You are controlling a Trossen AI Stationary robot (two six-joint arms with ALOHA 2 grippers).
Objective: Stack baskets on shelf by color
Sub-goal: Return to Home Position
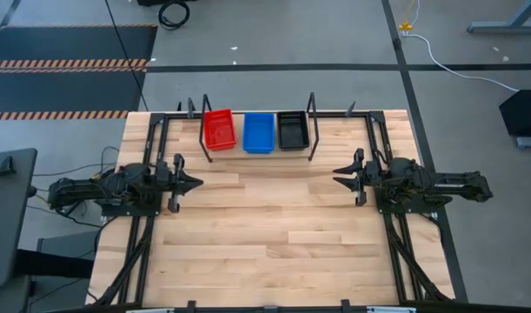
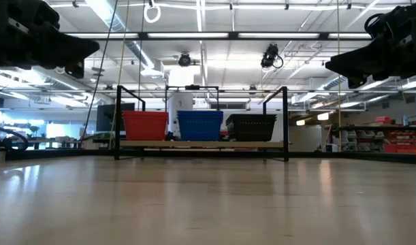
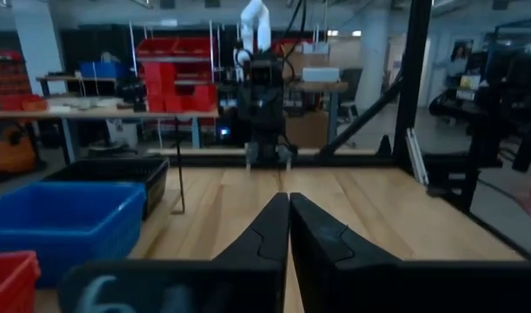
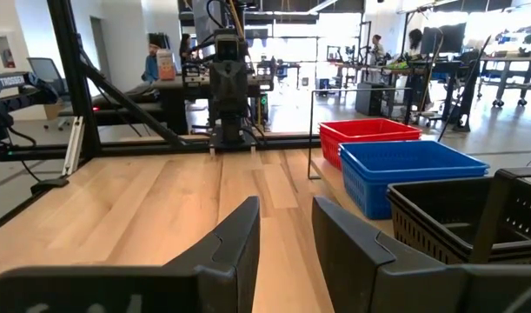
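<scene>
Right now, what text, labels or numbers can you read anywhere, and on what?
"TROSSEN": white letters on dark equipment beyond the table, right wrist view.
Pale marks on the left gripper body: too blurred to read.
The baskets and shelf show no text.

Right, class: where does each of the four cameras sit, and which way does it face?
High: above the table, looking straight down; left gripper and right gripper show.
Low: table height, facing the shelf; grippers in upper corners.
Left wrist: across the table, past shut fingers.
Right wrist: opposite way, past open fingers.
Shared: red basket, blue basket, black basket in all.
</scene>
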